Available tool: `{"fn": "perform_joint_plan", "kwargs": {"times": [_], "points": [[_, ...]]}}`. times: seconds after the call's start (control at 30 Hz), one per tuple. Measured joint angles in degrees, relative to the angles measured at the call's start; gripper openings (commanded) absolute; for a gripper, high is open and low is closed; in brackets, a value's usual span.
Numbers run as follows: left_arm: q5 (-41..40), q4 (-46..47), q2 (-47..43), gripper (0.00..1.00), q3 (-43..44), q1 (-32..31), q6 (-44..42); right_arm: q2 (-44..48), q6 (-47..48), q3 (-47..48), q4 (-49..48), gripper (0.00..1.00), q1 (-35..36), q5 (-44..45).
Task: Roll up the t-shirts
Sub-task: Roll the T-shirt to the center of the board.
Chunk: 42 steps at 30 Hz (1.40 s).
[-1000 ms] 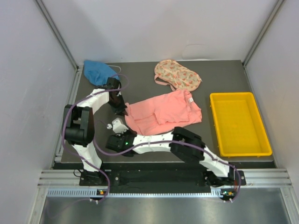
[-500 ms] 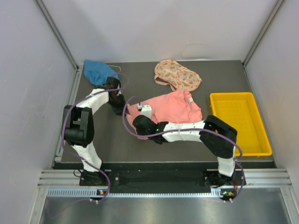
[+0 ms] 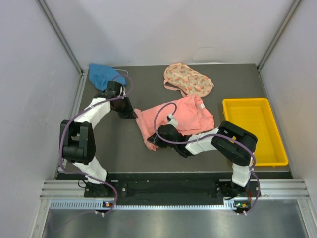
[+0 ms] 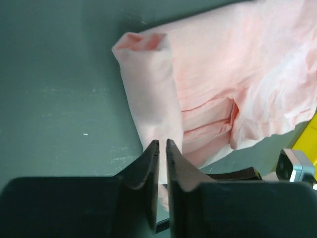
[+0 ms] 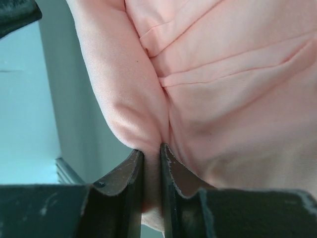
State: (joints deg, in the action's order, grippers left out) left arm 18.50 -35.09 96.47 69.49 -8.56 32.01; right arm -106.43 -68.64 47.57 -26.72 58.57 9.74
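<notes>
The salmon-pink t-shirt [image 3: 185, 116] lies mid-table, its left edge turned over into a narrow roll [image 4: 151, 84]. My left gripper [image 3: 131, 114] is at the far end of that roll. Its jaws [image 4: 162, 142] stand nearly together, with pink cloth beyond the slit. My right gripper [image 3: 151, 142] reaches across to the roll's near end. In the right wrist view it is shut [image 5: 152, 148] on a pinched fold of the pink t-shirt [image 5: 223, 74]. A blue t-shirt [image 3: 101, 74] is bunched at the back left. A floral cloth [image 3: 188, 79] lies at the back centre.
A yellow tray [image 3: 255, 100] stands on the table's right side, next to the pink shirt. Grey walls close in the table on the left, back and right. The right arm's forearm [image 3: 208, 139] lies low across the front of the pink shirt.
The right gripper swung from the bare table left of the shirt onto the shirt, then slightly further right to the roll's near end. The shirt's left edge now trails toward the front. The left arm's elbow shifted left.
</notes>
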Motion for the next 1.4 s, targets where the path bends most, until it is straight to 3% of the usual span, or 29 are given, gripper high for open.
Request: {"fn": "perform_joint_plan", "kwargs": {"times": [0.03,0.1,0.4,0.73,1.03,1.1,1.27,1.33,1.4], "points": [[0.57,0.57,-0.44,0.03,-0.72,0.02,0.15,0.0,-1.16,-0.66,-1.05,0.14,-0.17,-0.22],[2.12,1.99,-1.25,0.01,-2.4,0.0,0.81,0.0,-2.97,-1.46,-2.47,0.14,-0.39,-0.52],[7.82,8.55,-0.04,0.0,-7.41,0.0,3.8,-0.04,-8.48,-4.33,-7.04,0.13,-1.49,-2.38],[8.79,12.59,4.72,0.0,-7.98,-0.24,5.42,0.46,-7.74,-4.52,-6.82,0.51,-1.77,-2.95],[6.51,11.93,7.65,0.0,-6.25,-1.77,5.33,7.48,1.6,-3.89,5.49,0.52,0.26,0.28],[6.03,11.37,8.15,0.0,-5.49,-2.08,5.29,8.28,4.09,-2.16,10.21,0.46,1.62,2.05],[5.53,9.97,9.11,0.0,-4.02,-2.29,5.09,8.68,8.28,2.14,18.64,0.1,4.13,5.2],[5.53,9.53,9.46,0.0,-3.56,-2.34,5.03,8.68,9.01,2.45,20.17,0.01,4.44,5.92],[5.55,9.2,9.81,0.0,-3.13,-2.43,4.92,8.68,9.05,2.43,21.29,0.01,4.42,6.6]]}}
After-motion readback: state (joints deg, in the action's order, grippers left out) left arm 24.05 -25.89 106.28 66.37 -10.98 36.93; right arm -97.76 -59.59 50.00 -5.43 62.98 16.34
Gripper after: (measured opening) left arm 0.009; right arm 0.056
